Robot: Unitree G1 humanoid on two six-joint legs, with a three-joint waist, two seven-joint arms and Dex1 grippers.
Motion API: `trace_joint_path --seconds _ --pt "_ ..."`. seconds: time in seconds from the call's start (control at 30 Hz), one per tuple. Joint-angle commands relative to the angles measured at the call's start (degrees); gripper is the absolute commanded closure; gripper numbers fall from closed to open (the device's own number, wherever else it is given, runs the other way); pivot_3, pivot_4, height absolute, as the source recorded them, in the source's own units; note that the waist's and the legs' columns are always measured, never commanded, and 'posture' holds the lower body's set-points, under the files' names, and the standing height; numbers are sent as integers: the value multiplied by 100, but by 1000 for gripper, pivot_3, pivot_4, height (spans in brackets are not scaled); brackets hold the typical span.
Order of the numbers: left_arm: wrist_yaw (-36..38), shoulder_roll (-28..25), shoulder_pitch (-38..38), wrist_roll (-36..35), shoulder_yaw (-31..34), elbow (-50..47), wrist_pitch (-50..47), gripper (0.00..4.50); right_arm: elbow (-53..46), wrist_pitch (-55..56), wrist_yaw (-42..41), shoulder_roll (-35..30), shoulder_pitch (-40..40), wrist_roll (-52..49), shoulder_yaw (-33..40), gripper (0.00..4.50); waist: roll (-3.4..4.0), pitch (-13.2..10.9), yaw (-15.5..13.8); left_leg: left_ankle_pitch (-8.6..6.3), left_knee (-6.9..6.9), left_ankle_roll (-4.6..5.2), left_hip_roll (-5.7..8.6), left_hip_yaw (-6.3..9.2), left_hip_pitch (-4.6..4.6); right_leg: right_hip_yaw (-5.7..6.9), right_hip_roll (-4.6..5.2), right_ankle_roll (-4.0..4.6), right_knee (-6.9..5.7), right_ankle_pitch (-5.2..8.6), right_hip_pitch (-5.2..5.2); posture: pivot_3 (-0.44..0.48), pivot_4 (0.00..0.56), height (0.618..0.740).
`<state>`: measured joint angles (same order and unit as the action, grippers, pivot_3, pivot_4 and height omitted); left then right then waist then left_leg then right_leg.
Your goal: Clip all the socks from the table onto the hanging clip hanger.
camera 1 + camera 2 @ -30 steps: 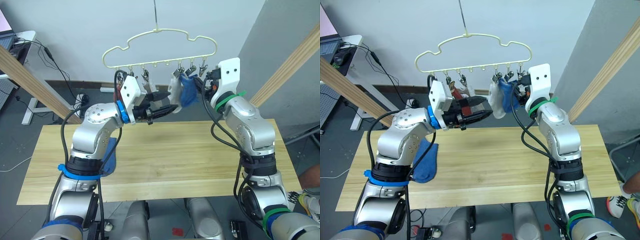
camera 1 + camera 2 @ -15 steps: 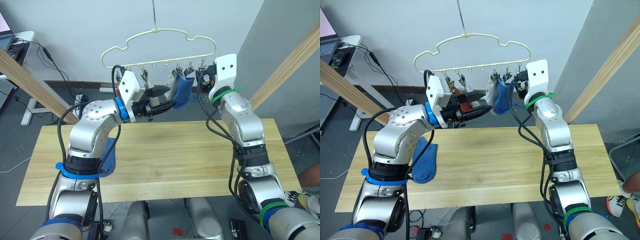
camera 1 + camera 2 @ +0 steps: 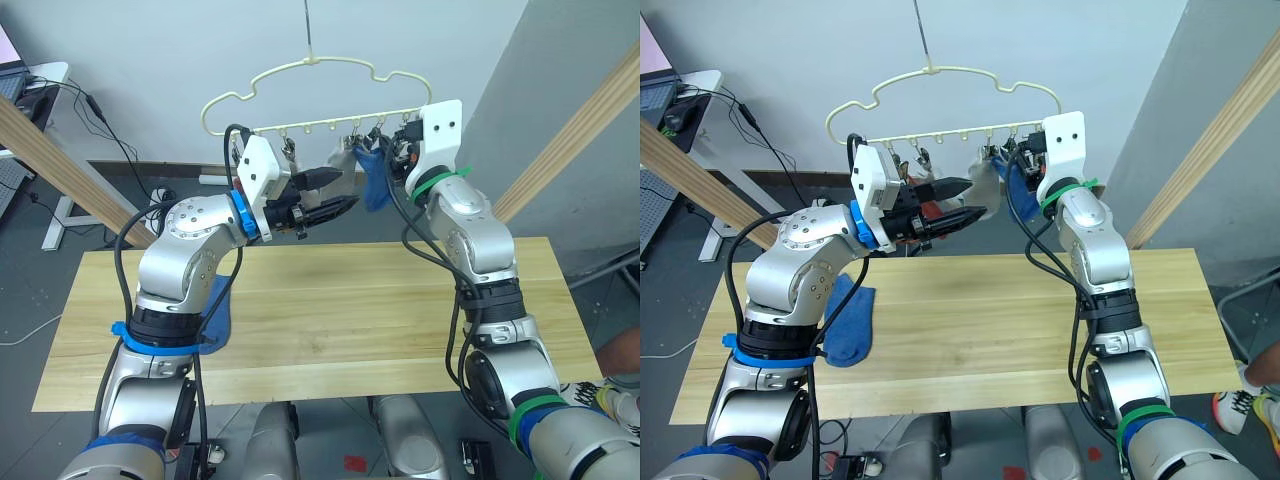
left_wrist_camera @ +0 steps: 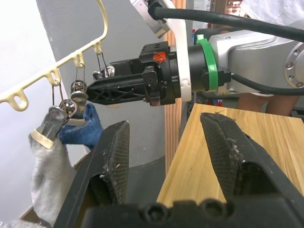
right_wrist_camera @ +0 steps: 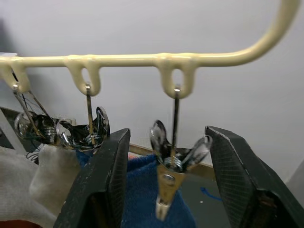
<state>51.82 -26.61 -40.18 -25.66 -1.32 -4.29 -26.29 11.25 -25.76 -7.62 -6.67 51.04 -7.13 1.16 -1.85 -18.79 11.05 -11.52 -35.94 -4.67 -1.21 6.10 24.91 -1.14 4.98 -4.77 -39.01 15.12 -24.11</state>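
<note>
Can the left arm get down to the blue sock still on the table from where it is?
Probably yes. The left gripper is open and empty, and the blue sock lies uncovered on the table beneath that arm, nothing between.

A robot test room: bare grey walls (image 3: 150,60), a small white desk with a laptop (image 3: 25,75) upper left, black cables (image 3: 130,165) on the floor.

Head eyes look down; wrist views close, sharing the clip hanger (image 5: 142,60).
</note>
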Motion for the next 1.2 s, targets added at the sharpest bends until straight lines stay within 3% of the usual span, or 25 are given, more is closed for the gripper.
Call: trace_joint_path --seconds 0.03,0.57,1.2 --pt "-30 -19 -66 -82 57 -284 3 1881 -97 58 -43 17 205 -90 106 1879 0 0 -1 0 0 0 0 1 0 1 0 0 0 0 0 -251 297 740" --pt "-89 -40 -23 -81 59 -287 9 1881 35 150 -89 71 310 -106 81 1879 0 0 1 0 0 0 -2 0 0 1 -1 0 0 0 0 -248 291 740" --pt "-55 -23 -53 -60 3 -246 49 1881 -541 28 794 194 0 120 254 1879 0 0 2 0 0 0 -2 -1 0 0 -1 1 -1 0 0 -262 295 740"
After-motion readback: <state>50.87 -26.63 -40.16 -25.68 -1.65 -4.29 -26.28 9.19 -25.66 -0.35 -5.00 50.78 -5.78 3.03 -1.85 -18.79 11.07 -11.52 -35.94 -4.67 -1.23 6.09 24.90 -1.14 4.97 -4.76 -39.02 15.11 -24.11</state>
